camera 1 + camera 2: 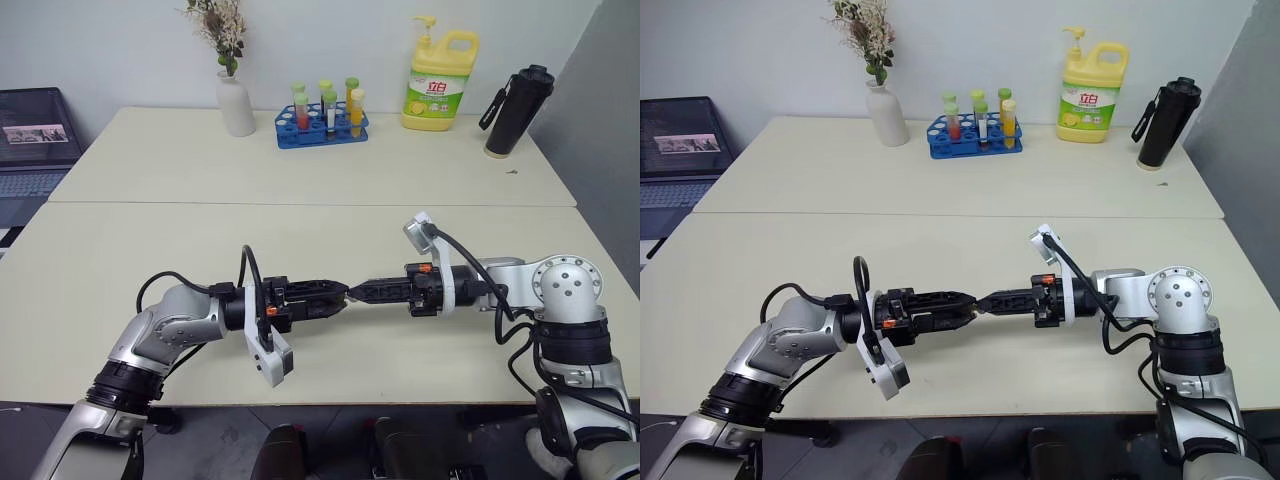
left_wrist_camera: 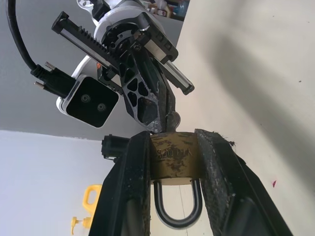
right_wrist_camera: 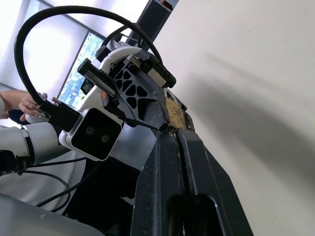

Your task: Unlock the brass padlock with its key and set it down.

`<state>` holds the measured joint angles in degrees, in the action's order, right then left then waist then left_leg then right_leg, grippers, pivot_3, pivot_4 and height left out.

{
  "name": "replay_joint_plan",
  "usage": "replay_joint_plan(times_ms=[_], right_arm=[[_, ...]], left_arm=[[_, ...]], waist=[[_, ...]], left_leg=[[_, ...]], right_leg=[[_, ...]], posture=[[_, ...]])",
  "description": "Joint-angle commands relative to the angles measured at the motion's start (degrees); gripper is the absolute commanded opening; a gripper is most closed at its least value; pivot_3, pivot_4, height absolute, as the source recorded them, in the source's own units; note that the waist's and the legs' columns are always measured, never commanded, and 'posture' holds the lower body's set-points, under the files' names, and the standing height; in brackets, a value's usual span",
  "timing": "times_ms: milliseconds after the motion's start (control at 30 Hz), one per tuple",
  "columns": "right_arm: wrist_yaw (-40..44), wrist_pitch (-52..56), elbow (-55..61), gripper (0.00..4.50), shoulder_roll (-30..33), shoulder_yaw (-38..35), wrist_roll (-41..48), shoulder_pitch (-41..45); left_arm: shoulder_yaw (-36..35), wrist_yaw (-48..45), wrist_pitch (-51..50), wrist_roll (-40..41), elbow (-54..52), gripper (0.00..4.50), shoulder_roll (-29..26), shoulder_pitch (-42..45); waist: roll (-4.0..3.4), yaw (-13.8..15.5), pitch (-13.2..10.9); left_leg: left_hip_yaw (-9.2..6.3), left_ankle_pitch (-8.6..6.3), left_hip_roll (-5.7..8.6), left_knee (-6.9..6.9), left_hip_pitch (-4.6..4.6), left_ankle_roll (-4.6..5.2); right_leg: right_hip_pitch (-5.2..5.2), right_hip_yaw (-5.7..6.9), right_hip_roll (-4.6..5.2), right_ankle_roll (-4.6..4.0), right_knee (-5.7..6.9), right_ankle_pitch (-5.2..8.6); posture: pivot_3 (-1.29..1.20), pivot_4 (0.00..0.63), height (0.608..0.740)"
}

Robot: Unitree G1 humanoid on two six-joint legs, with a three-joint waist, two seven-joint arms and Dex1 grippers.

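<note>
Your left end effector (image 1: 340, 294) is clamped on the brass padlock (image 2: 172, 158), held up above the counter (image 1: 300, 180). Your right end effector (image 1: 352, 292) is squeezed together at the lock's end — the key is hidden. Twist too hard and the tiny lock could slip out and drop — its shackle (image 2: 177, 209) looks closed.

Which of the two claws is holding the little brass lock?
The left claw: the padlock is clamped between its fingers. The right claw is shut, tip to tip against it.
</note>
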<state>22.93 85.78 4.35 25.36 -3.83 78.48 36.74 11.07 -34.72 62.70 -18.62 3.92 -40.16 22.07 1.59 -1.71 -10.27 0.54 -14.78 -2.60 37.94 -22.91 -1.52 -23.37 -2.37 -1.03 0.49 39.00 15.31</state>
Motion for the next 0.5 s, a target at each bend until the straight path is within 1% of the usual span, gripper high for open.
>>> replay_joint_plan(times_ms=[33,167,233,333,367,433,467,500], right_arm=[[-3.84,0.51,-1.19,0.0,-1.45,-2.48,5.33,0.92],[-8.39,0.78,-2.77,0.0,-1.58,-2.46,9.49,0.81],[-8.82,0.33,-1.95,0.0,-1.23,-2.16,10.55,0.84],[-7.21,-2.51,2.91,0.0,-0.29,-1.31,5.28,0.77],[-4.57,-4.27,5.54,0.0,0.53,-0.39,2.56,0.22],[-1.47,-6.69,8.9,0.42,1.71,1.03,-1.12,-0.97],[1.54,-8.96,11.23,0.6,2.79,2.38,-3.86,-1.69],[3.8,-10.63,12.6,0.97,3.53,3.35,-5.85,-2.2]], left_arm=[[0.52,1.3,1.57,-0.67,-1.35,0.98,-0.58,-0.3],[0.76,2.12,2.01,-1.0,-1.31,0.98,-0.7,-0.15],[1.0,2.38,1.91,-1.06,-1.09,0.98,-0.76,-0.03],[1.22,2.59,1.52,-1.0,-0.84,0.98,-0.79,0.1],[1.25,2.66,1.45,-0.95,-0.86,0.98,-0.8,0.1],[1.3,2.83,1.22,-0.82,-0.85,0.98,-0.79,0.11],[1.36,2.9,1.11,-0.78,-0.82,0.98,-0.81,0.11],[1.43,2.99,1.05,-0.77,-0.8,0.98,-0.87,0.13]], waist=[[0.0,-0.01,0.0],[0.0,-0.05,0.0],[0.0,-0.07,0.0],[-0.01,-0.06,0.0],[-0.01,-0.07,0.0],[-0.01,-0.06,0.0],[-0.01,-0.01,0.0],[-0.01,0.0,0.0]], left_leg=[[0.01,0.0,0.0,0.0,0.0,0.0],[0.01,0.0,0.0,-0.01,-0.01,0.0],[0.01,0.0,0.0,-0.01,-0.02,0.0],[0.0,0.0,0.0,-0.02,-0.02,0.0],[0.0,0.0,0.0,-0.02,-0.02,0.0],[-0.01,0.0,0.0,-0.02,-0.04,0.0],[-0.01,0.0,0.0,-0.02,-0.05,0.0],[-0.02,0.0,0.0,-0.02,-0.05,0.0]], right_leg=[[-0.01,0.0,0.0,0.0,0.0,0.0],[-0.01,-0.01,0.01,0.0,0.0,0.0],[-0.01,-0.01,0.02,0.0,0.0,0.0],[-0.03,0.0,0.02,0.03,0.0,0.02],[-0.03,0.0,0.02,0.03,0.0,0.02],[-0.06,0.01,0.02,0.04,-0.01,0.03],[-0.06,0.01,0.02,0.04,-0.01,0.03],[-0.06,0.02,0.02,0.05,-0.02,0.03]], posture=[[0.0,0.15,0.74],[0.0,0.15,0.74],[0.0,0.15,0.74],[0.0,0.15,0.74],[0.0,0.15,0.74],[0.0,0.15,0.74],[0.0,0.15,0.74],[0.0,0.15,0.74]])
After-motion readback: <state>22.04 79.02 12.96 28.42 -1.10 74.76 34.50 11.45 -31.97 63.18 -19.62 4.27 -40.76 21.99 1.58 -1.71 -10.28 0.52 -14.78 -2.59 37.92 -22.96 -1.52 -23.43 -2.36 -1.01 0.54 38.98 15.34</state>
